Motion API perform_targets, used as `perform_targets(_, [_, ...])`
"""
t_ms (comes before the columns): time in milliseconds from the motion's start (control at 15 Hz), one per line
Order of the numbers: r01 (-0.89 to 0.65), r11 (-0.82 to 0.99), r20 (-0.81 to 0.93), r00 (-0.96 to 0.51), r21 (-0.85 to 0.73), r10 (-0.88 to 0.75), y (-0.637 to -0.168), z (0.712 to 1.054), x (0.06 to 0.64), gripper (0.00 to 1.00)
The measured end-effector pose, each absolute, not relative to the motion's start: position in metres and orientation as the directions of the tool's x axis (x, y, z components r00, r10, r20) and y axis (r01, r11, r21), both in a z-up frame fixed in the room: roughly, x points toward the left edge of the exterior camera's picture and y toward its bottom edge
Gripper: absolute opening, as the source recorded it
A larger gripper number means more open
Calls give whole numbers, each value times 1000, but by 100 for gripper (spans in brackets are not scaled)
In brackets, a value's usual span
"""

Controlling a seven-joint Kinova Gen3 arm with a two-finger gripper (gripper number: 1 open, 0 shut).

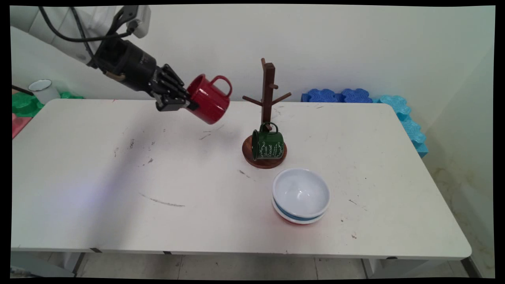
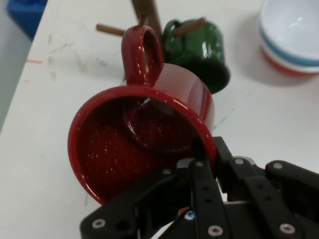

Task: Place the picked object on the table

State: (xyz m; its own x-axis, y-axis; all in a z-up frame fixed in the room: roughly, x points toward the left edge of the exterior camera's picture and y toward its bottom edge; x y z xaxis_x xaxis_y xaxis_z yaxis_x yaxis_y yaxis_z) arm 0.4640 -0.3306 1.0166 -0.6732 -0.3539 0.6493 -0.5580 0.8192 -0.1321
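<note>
1. Black gripper (image 1: 188,103), upper left of the frame: fingers clamped on the rim of a red mug (image 1: 208,99), held tilted above the table (image 1: 118,197).
2. Wooden mug tree (image 1: 267,98), frame centre: green mug (image 1: 268,143) hanging low.
3. Stacked bowls (image 1: 301,195), below the tree.

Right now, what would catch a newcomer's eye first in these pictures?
The gripper holds a red mug by its rim, tilted in the air left of the wooden mug tree. A green mug hangs low on the tree over its base, with stacked bowls just in front.
</note>
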Motion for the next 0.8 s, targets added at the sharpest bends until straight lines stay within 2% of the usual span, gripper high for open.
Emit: perform_targets(800, [-517,812,552,-775,-270,-309,-348,1003,496,0])
